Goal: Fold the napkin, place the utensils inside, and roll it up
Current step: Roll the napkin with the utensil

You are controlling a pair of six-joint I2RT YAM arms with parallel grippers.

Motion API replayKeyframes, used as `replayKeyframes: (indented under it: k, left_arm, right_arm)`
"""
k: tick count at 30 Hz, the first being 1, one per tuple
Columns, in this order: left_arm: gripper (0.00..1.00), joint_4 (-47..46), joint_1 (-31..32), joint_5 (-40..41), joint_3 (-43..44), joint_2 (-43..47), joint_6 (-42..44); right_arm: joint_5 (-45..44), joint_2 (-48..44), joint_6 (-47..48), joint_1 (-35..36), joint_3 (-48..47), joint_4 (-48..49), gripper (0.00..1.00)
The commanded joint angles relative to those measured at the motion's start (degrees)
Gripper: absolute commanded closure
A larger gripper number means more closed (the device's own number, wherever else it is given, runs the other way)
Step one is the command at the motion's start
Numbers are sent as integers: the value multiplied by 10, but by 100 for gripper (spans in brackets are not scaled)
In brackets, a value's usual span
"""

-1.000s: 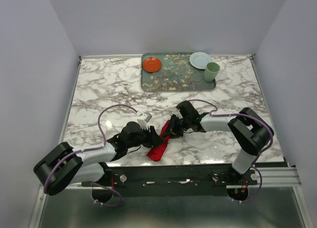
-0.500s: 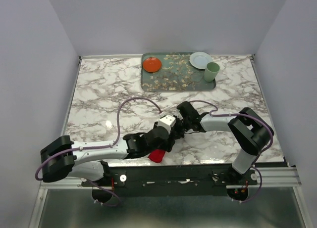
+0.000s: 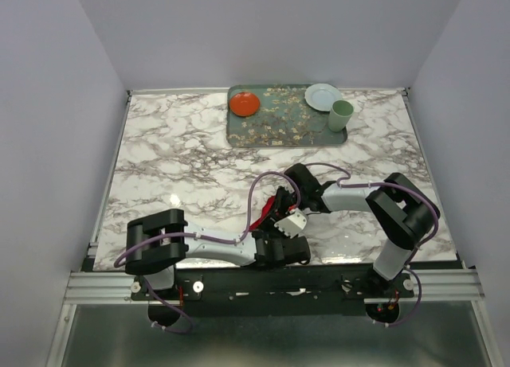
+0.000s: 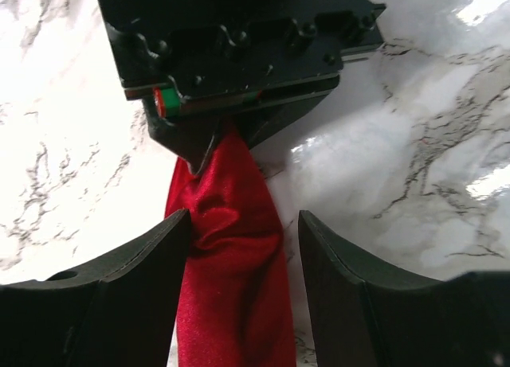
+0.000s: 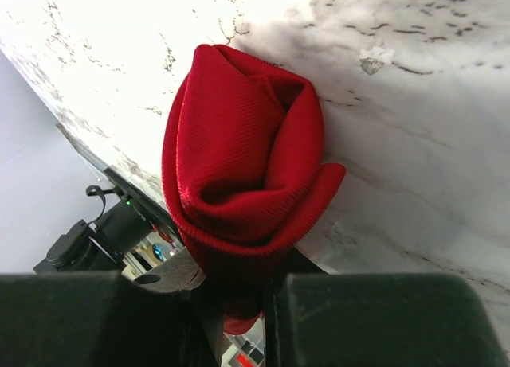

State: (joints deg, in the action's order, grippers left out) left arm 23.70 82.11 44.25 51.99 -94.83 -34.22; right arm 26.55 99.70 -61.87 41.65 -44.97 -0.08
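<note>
Two grippers at work on one red napkin (image 4: 231, 255), bunched into a long roll and lying on the marble surface (image 3: 183, 160) between the arms, towards the near edge. From the left wrist view, the left gripper (image 4: 243, 224) is set moderately wide and straddles the roll, with a sliver of surface showing past the cloth on one side, so flanking rather than clearly squeezing. The right gripper (image 5: 239, 299) is closed narrow on one end of the roll, the cloth pinched tight. From its own camera, the roll shows almost end-on as loose spiralled folds, a little open at the top. No sign of the utensils in any view, and no telling whether they are tucked inside. Looks like the last step, the rolling, well along but not yet tidy. Next, probably: hold the pinch firm at one end, close or slide the other gripper along the roll to tighten the turns, then let go gently so as not to spring the spiral open. Worth feeling for a stiff core before release, given the hidden cutlery.
</note>
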Motion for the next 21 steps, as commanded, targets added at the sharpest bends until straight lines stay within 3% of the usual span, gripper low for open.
replayKeyframes:
  k: [1,8,14,21]
  left_arm:
    - [37,55,9,77,16,-30,-31]
    - [46,54,9,71,9,-63,-47]
    - [68,35,5,51,-10,-32,-49]
    - [87,-79,-54,-81,-94,79,-23]
  right_arm:
    - [6,17,-9,4,-9,-16,76]
    - [12,15,-18,4,-6,-11,75]
    - [12,12,-19,4,0,-9,71]
    - [8,-5,-5,-3,4,-10,48]
